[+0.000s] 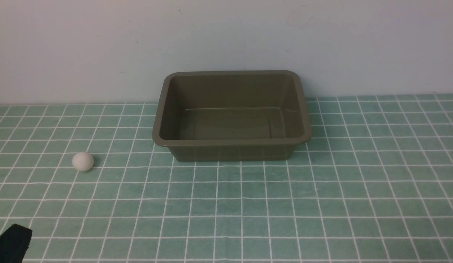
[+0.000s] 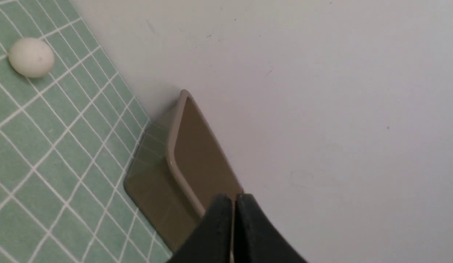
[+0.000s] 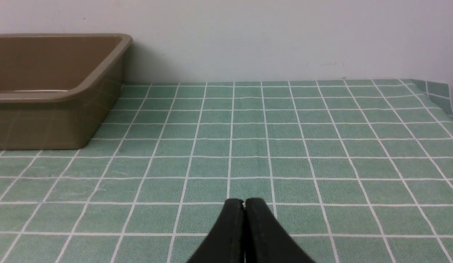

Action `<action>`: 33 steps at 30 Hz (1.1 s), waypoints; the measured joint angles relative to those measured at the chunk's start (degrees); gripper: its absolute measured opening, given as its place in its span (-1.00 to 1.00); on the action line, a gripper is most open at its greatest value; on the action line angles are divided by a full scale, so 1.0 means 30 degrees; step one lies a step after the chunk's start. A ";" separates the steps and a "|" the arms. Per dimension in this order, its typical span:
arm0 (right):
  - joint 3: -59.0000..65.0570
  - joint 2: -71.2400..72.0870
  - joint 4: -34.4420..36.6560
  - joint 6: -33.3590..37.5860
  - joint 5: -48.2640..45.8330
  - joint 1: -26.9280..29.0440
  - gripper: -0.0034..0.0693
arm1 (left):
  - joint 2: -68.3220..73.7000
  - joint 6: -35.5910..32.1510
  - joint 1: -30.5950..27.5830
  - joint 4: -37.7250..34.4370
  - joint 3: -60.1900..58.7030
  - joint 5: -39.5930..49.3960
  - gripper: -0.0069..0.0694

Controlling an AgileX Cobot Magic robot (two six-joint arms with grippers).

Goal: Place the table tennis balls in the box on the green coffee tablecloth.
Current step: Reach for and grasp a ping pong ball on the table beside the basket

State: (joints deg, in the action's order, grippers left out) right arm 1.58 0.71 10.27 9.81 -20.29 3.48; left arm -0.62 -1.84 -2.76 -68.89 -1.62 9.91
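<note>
One white table tennis ball (image 1: 82,161) lies on the teal-green checked tablecloth (image 1: 226,204), left of the olive-brown box (image 1: 232,140), well apart from it. The box stands at the back against the wall and holds nothing. The ball (image 2: 31,57) and a corner of the box (image 2: 175,164) also show in the left wrist view. My left gripper (image 2: 234,199) is shut and empty; in the front view only its black tip (image 1: 12,241) shows at the near left corner, nearer than the ball. My right gripper (image 3: 244,202) is shut and empty, well above the cloth right of the box (image 3: 54,95); the front view does not show it.
A plain pale wall (image 1: 226,44) rises right behind the box. The cloth folds up at its far right edge (image 3: 436,95). Checked cloth stretches in front of the box and to its right.
</note>
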 joint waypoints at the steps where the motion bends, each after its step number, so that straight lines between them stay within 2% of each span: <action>1: 0.0000 0.0000 0.0000 0.0000 0.0000 0.0000 -0.95 | 0.0000 0.0000 0.0000 -0.0608 0.0000 -0.0167 -0.83; 6: 0.0000 0.0000 0.0000 0.0000 0.0000 0.0000 -0.95 | 0.0000 0.0009 0.0000 -0.3001 0.0000 -0.1142 -0.83; 10: 0.0000 0.0000 0.0000 0.0000 0.0000 0.0000 -0.95 | 0.0000 -0.1701 0.0000 -0.4086 0.0062 -0.3480 -0.83; 12: 0.0000 0.0000 0.0000 0.0000 0.0000 0.0000 -0.95 | 0.0000 -0.3512 0.0000 -0.3960 0.0478 -0.4328 -0.83; 14: 0.0000 0.0000 0.0000 0.0000 0.0000 0.0000 -0.95 | 0.0000 -0.7014 0.0000 -0.2963 0.2015 -0.5101 -0.83; 15: 0.0000 0.0000 0.0000 0.0000 0.0000 0.0000 -0.95 | 0.0000 -0.7311 0.0000 -0.2717 0.2302 -0.5127 -0.83; 16: 0.0000 0.0000 0.0000 0.0000 0.0000 0.0000 -0.95 | 0.0000 -0.9170 0.0000 -0.1922 0.3180 -0.5101 -0.83; 18: 0.0000 0.0000 0.0000 0.0000 0.0000 0.0000 -0.95 | 0.0000 -1.3196 0.0000 -0.0418 0.4950 -0.4551 -0.83; 19: 0.0000 0.0000 0.0000 0.0000 0.0000 0.0000 -0.95 | 0.0000 -1.3774 0.0000 -0.0276 0.5070 -0.4486 -0.83; 22: 0.0000 0.0000 0.0000 0.0000 0.0000 0.0000 -0.95 | 0.1095 -1.8041 0.0000 0.0129 0.6972 -0.2538 -0.83; 26: 0.0000 0.0000 0.0000 0.0000 0.0000 0.0000 -0.95 | 0.2923 -1.9427 0.0000 0.0129 0.7652 -0.1159 -0.83; 33: 0.0000 0.0000 0.0000 0.0000 0.0000 0.0000 -0.95 | 1.1072 -1.9976 0.0000 0.0152 0.8901 -0.0234 -0.83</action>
State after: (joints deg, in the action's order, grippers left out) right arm 1.58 0.71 10.27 9.81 -20.29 3.48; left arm 32.59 -61.77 -2.76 -68.43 25.09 9.21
